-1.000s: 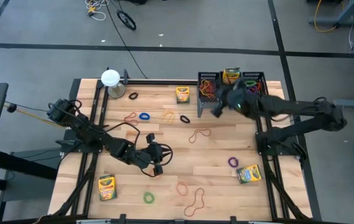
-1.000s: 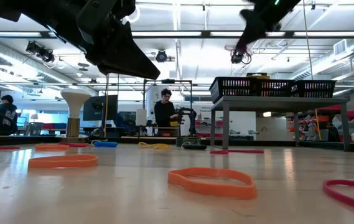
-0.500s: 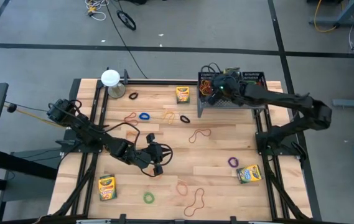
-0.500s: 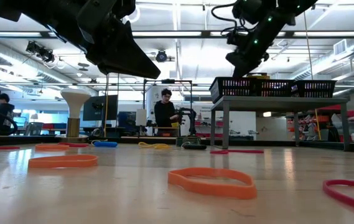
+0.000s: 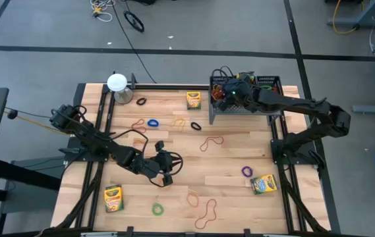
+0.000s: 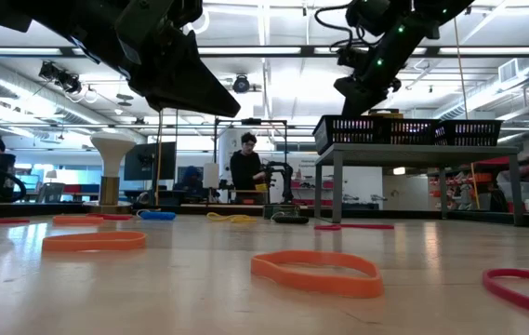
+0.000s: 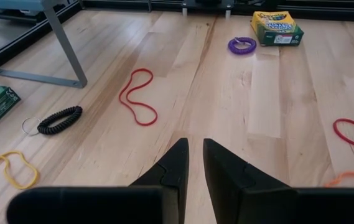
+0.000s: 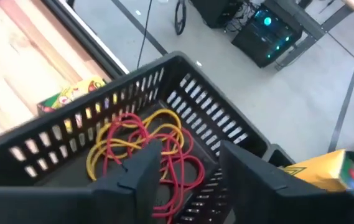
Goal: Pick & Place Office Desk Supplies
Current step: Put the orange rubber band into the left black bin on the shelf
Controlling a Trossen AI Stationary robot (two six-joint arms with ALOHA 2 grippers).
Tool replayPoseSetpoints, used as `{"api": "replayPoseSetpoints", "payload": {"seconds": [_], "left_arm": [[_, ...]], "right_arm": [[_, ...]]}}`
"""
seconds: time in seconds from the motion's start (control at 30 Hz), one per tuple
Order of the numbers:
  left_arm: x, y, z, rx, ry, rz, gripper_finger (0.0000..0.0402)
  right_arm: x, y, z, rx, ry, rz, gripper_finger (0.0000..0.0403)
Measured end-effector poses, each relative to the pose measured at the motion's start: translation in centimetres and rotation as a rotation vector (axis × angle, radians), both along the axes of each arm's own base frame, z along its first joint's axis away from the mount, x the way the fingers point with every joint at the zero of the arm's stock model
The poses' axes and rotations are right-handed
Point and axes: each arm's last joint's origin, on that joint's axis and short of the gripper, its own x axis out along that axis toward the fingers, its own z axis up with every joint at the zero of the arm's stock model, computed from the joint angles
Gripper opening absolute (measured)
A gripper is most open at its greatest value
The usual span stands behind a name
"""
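We see a tangle of thin red and yellow rubber bands [image 8: 145,146] lying in one end pocket of the row of black plastic baskets [image 5: 245,97]. The bands are skinny, bendy loops. The right gripper [image 8: 192,168] hangs just above them with its two dark fingers apart and nothing between them. A yellow crayon box [image 8: 335,168] stands in the next pocket.

More loops lie on the table: a red one [image 7: 138,96], a purple curly one [image 7: 242,45], a black curly one [image 7: 60,119]. The left gripper [image 7: 195,158] hovers low over the middle of the table, well apart from them, its fingers nearly together and holding nothing.

The table [image 5: 240,164] is pale wooden planks, smooth and striped. A white round-topped thing [image 5: 116,83] stands at a far corner. Behind is a big bright room where a person [image 6: 246,167] stands.
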Motion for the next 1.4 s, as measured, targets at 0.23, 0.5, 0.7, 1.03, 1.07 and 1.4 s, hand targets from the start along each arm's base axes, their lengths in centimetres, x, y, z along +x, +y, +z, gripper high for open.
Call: {"api": "replayPoseSetpoints", "payload": {"seconds": [0.23,0.5,0.7,1.03,1.07,1.4], "left_arm": [[0.0,0.0,0.0,-0.002,-0.004,0.000,0.0058],[0.0,0.0,0.1,-0.005,-0.011,0.000,0.0058],[0.1,0.0,0.1,-0.007,-0.015,0.000,0.0058],[0.2,-0.1,0.3,-0.015,-0.032,0.000,0.0058],[0.2,-0.1,0.3,-0.016,-0.034,0.000,0.0058],[0.2,-0.1,0.3,-0.016,-0.034,0.000,0.0058]], "right_arm": [[-1.2,1.8,2.0,-0.019,-0.050,0.044,0.0191],[-3.7,5.1,2.9,0.082,-0.019,0.074,0.0127],[-3.5,9.5,1.7,0.114,-0.015,0.240,0.0026],[-4.0,16.6,-2.5,0.190,-0.011,0.465,0.0009],[-4.2,17.3,-2.5,0.201,-0.009,0.484,0.0006],[-5.7,22.4,-3.9,0.241,-0.075,0.674,0.0004]]}}
